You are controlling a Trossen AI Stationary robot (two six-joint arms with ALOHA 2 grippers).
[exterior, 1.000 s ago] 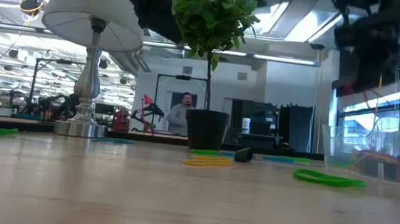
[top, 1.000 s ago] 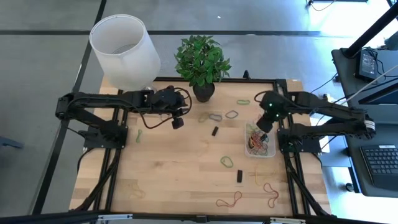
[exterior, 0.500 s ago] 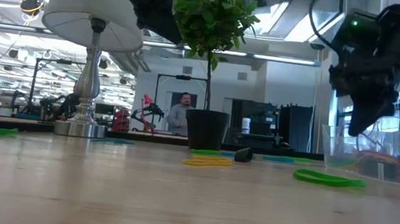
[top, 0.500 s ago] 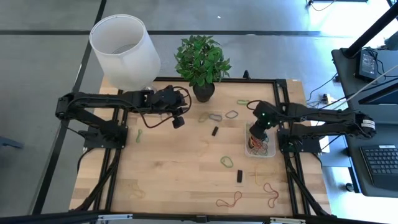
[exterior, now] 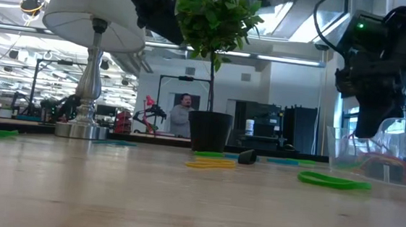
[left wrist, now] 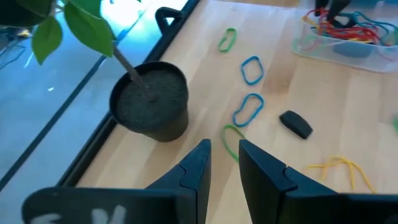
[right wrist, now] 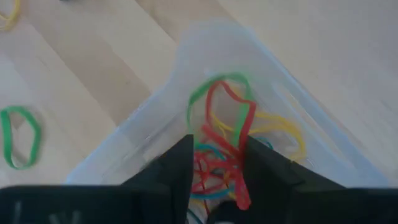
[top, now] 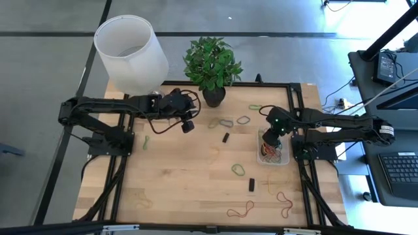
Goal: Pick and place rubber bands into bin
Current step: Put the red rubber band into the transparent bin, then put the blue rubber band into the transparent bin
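with the right gripper [right wrist: 216, 186] parted over the bin [top: 272, 151] at right of centre in the high view, a red rubber band [right wrist: 231, 140] hanging between its fingers may cling and lift out on retraction; left gripper [left wrist: 222, 163] waits, slightly parted, empty.

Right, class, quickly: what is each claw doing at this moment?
Left claw: fingers apart, holding nothing, hanging above the table near the plant pot.
Right claw: open over the bin, with the rubber bands between its fingers.
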